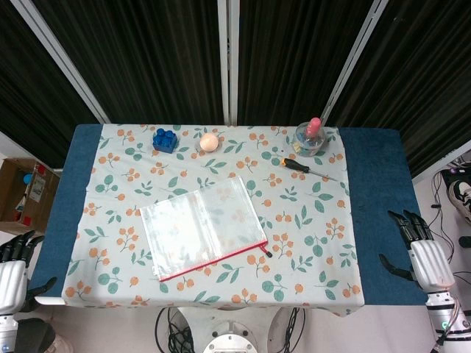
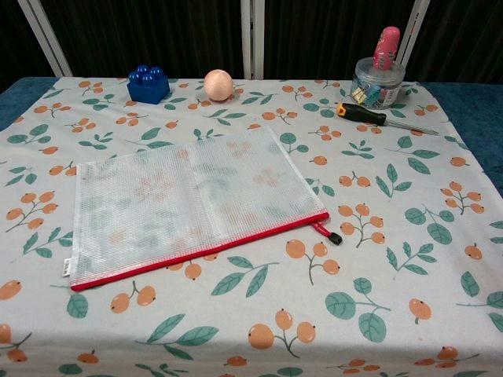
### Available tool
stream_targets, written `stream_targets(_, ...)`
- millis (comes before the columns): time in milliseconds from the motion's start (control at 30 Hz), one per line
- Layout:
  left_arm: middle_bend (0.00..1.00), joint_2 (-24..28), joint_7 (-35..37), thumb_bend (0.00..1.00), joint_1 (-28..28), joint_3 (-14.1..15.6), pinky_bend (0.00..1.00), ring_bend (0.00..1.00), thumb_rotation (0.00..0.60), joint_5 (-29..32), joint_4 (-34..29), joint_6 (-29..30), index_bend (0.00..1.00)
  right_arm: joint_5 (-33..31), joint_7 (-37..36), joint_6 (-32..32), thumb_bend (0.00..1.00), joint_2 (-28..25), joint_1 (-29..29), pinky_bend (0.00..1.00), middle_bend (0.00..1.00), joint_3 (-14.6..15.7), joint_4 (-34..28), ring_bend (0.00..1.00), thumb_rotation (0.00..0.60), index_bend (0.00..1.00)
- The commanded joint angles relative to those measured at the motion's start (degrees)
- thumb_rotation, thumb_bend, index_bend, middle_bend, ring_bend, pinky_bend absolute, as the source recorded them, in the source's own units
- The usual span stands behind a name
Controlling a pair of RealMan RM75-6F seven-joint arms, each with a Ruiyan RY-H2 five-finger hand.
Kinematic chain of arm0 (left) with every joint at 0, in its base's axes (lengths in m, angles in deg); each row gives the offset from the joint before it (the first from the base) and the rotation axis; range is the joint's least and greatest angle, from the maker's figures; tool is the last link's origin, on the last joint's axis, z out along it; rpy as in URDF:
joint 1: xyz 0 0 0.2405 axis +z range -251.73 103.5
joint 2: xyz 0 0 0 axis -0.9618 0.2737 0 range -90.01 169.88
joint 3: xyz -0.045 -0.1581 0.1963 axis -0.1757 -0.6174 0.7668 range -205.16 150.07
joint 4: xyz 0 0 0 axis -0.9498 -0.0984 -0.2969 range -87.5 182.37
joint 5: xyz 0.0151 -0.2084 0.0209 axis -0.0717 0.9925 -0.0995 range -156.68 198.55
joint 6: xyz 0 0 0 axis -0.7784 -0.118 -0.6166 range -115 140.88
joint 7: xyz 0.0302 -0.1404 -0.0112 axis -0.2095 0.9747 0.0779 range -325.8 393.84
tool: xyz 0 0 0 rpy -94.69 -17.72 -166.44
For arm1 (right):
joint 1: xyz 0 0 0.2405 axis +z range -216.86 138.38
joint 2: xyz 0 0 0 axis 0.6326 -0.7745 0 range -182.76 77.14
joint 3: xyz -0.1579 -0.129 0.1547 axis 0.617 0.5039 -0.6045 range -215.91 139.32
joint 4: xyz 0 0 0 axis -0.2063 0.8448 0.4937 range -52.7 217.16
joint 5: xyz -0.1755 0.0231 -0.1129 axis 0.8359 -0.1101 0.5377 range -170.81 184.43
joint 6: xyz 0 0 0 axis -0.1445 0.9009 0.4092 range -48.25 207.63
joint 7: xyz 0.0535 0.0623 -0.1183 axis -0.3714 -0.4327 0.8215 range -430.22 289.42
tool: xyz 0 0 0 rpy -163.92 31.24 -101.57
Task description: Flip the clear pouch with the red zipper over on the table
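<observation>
on the tablecloth (image 2: 440, 259), clear pouch (image 2: 189, 200) lies flat.

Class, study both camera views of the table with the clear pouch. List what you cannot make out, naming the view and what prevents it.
- Left hand: head view, cut off by the frame's left edge; absent from the chest view.
- Right hand: absent from the chest view.
- Underside of the clear pouch: both views, pressed against the tablecloth.
- Contents of the clear jar: chest view, too small to identify.
- Cardboard box: head view, partly behind the table.
</observation>
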Motion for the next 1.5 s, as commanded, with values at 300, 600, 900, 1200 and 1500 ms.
stream_targets(300, 0.13, -0.2, 0.5, 0.01, -0.6, -1.0, 0.15, 0.1, 0.6, -1.3, 0.0, -1.1, 0.21, 0.1, -0.8, -1.2, 0.21, -0.8, 0.5, 0.0, 0.12, -0.1, -0.5, 0.0, 0.6, 0.07)
stream_targets(600, 0.14, -1.5, -0.1, 0.05, -13.5, -4.3, 0.15, 0.1, 0.6, -13.7, -4.0, -10.7, 0.25, 2.3, -2.0, -1.3, 0.21, -2.5, 2.3, 0.0, 0.12, -1.2, -1.7, 0.0, 0.6, 0.07)
stream_targets(900, 0.14, -11.0, -1.9, 0.17, -34.0, -10.7, 0.15, 0.1, 0.6, -16.6, -5.1, -32.2, 0.31, 2.9, -0.3, -2.8, 0.21, -4.3, 4.0, 0.0, 0.12, -1.9, -4.2, 0.0, 0.6, 0.07)
stream_targets(1200, 0.14, -24.5, -11.8, 0.19, -48.6, -14.9, 0.15, 0.1, 0.6, -8.9, 3.6, -49.3, 0.35, 1.7, -0.1, -3.0, 0.21, -4.8, 3.7, 0.0, 0.12, -1.7, -4.7, 0.0, 0.6, 0.07)
stream_targets(1500, 0.14, -35.1, -22.6, 0.24, -55.6, -15.6, 0.14, 0.1, 0.6, 0.9, 13.5, -55.0, 0.38, 1.0, -0.4, -3.2, 0.21, -4.6, 3.4, 0.0, 0.12, -1.6, -4.0, 0.0, 0.6, 0.07)
